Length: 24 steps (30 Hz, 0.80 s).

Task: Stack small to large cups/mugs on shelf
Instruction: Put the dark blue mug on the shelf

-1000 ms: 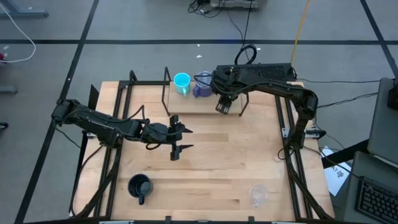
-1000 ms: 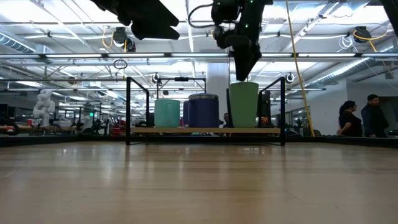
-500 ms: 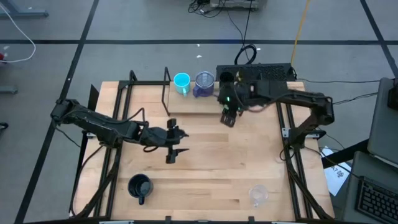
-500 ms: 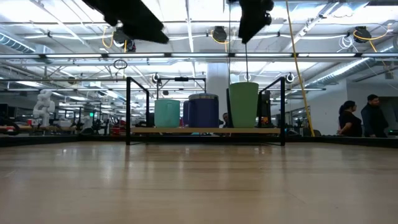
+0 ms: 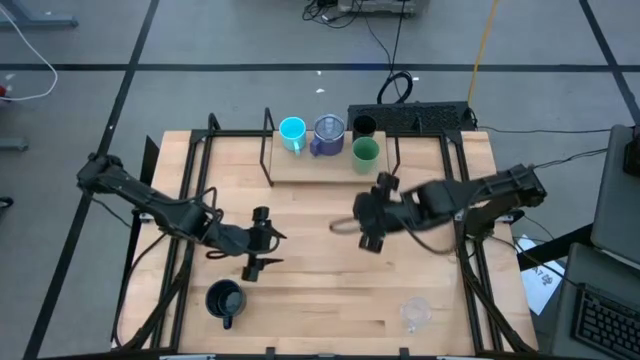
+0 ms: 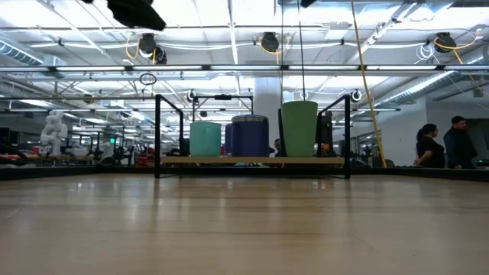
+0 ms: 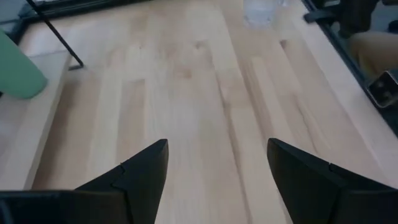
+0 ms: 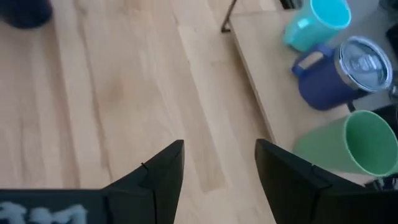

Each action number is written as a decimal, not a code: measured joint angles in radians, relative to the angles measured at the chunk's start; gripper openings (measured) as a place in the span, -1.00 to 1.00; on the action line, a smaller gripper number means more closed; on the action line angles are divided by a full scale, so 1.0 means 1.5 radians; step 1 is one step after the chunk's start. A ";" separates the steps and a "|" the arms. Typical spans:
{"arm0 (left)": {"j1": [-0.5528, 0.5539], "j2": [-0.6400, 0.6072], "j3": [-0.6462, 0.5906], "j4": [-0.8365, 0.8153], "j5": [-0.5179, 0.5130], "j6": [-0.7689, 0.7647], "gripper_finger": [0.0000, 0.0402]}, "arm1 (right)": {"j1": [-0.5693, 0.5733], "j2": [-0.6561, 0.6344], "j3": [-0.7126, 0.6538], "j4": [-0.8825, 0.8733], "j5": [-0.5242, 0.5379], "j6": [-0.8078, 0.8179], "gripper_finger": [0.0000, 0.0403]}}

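So far we count 4 vessels on or at the shelf and 2 not yet there. Nearest to us, well short of the shelf at the front edge of the worktop, stand the black handled mug on the left and the clear cup on the right, both upright and untouched.

Between those 2 and the shelf, both arms hover over bare wood. The left end effector is just beyond the black mug, its fingers spread apart and holding nothing. The right end effector is a little in front of the shelf's right end, also spread and empty.

On the shelf itself we see 3 in a row: the cyan handled mug at the left, the blue-purple mug in the middle and the green cup at the right end. The dark tumbler sits just behind the green cup; we cannot tell whether it rests on the board.

We judge the job past halfway, with the black mug and clear cup left to bring over, the left arm being best placed for the mug.
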 joint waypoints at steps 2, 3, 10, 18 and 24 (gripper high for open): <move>-0.016 0.000 0.024 -0.060 0.000 -0.012 0.35 | 0.035 -0.001 -0.018 0.027 0.028 0.015 -0.07; -0.025 0.000 0.037 -0.093 0.000 -0.017 0.35 | 0.051 0.000 -0.031 0.045 0.037 0.020 -0.07; -0.074 0.009 0.116 -0.309 0.009 -0.051 0.35 | 0.133 0.000 -0.161 0.214 0.053 0.041 -0.07; -0.109 0.009 0.148 -0.428 0.019 -0.122 0.35 | 0.161 0.001 -0.291 0.406 0.082 0.034 -0.07; -0.156 0.009 0.148 -0.467 0.060 -0.169 0.35 | 0.164 0.001 -0.359 0.526 0.083 0.009 -0.07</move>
